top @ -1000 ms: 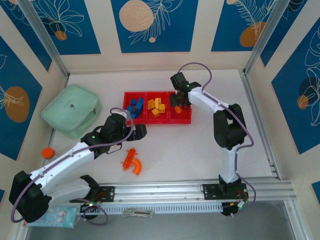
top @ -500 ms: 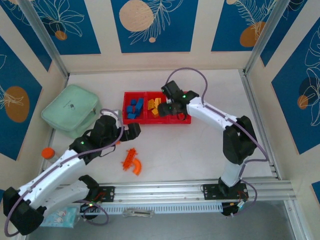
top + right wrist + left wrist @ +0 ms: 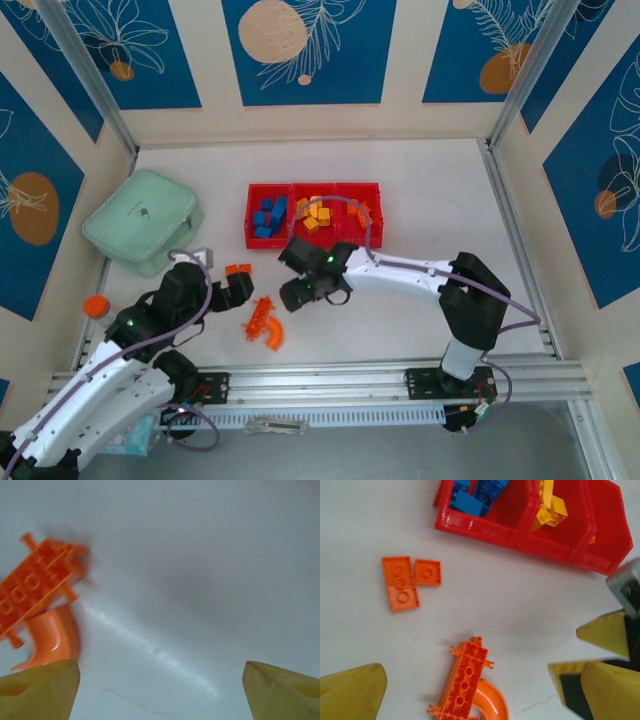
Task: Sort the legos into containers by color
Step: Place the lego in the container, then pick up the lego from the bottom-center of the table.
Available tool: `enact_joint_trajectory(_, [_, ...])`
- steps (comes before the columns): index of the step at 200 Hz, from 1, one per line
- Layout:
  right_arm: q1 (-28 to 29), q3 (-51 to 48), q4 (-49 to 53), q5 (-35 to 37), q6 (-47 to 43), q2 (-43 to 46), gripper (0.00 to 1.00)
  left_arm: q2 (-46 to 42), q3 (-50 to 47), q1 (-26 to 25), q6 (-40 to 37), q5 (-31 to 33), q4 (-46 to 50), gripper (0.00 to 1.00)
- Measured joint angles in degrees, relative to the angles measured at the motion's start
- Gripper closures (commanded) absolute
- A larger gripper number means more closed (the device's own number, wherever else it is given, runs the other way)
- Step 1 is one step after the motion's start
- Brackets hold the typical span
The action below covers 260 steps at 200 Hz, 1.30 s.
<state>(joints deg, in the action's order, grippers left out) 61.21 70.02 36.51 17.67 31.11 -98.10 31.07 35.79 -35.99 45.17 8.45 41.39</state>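
Several orange legos (image 3: pixel 262 318) lie loose on the desk (image 3: pixel 420 200) at lower centre of the top view, short of the red tray (image 3: pixel 270 242) above. Both the right jaws and left jaws hang apart, empty, flanking them — I'd say lining up a pick.

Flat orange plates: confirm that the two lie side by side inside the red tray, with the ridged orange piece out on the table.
Not quite. The two flat orange plates lie side by side on the table, outside the red tray, as the left wrist view shows. The ridged orange piece is on the table.
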Motion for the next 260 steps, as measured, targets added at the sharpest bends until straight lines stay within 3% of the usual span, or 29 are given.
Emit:
enact_joint_trajectory(85, [10.08, 4.46, -1.57, -0.79, 5.86, -10.12, 0.07, -7.04, -0.2, 0.15, 3.48, 4.72, 9.7, 0.01])
enact_joint_trajectory(167, [11.82, 9.77, -0.72, -0.68, 6.08, -16.35, 0.05, -7.34, -0.2, 0.15, 4.07, 5.81, 11.47, 0.01])
enact_joint_trajectory(201, [11.91, 9.88, 0.39, 0.81, 7.1, -16.9, 0.11, -7.34, -0.2, 0.15, 4.07, 5.81, 11.43, 0.01])
enact_joint_trajectory(260, [11.91, 9.09, 2.73, 3.58, 8.02, -16.59, 0.3, -7.23, -0.76, 0.15, 4.09, 5.79, 11.02, 0.01])
